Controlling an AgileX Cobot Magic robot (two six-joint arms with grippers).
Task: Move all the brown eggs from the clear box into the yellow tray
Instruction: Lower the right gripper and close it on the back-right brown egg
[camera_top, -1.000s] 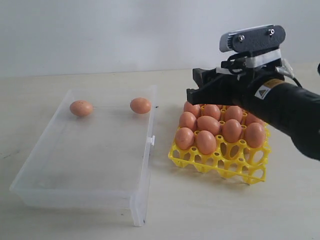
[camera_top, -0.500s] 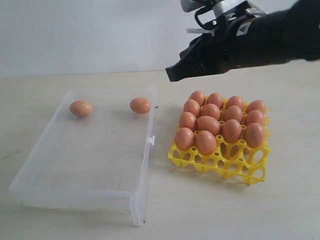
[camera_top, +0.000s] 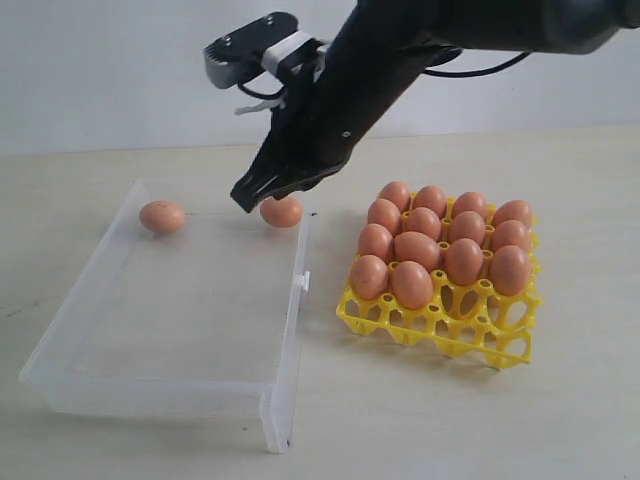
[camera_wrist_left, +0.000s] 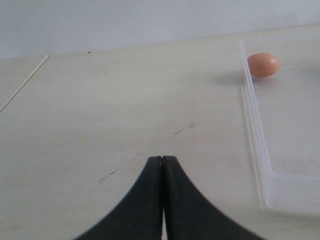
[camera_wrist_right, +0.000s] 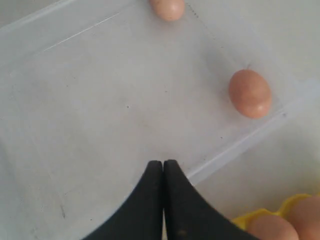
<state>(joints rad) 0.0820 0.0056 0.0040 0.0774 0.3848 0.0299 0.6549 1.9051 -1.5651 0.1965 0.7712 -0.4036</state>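
The clear box (camera_top: 288, 345) lies on the left of the pale tabletop (camera_top: 450, 425), and the yellow tray (camera_top: 440, 326) stands just right of it, the two apart. Two brown eggs (camera_top: 162, 216) rest against the box's far wall, one in the far-left corner and the other (camera_top: 281, 211) in the far-right corner; the rest of the box floor shows bare plastic. Fourteen more eggs (camera_top: 415, 249) sit in the tray, filling its three far rows and the two left cups of the near row. The right gripper (camera_top: 245, 200) reaches across from the upper right and hangs tilted above the far-right part of the box, its tip just left of the far-right egg and not touching it; in the right wrist view its jaws (camera_wrist_right: 163, 163) are pressed together with nothing between them. The left gripper (camera_wrist_left: 161, 159), seen only in its own wrist view, also has its jaws pressed together and holds nothing, above bare tabletop beside the box.
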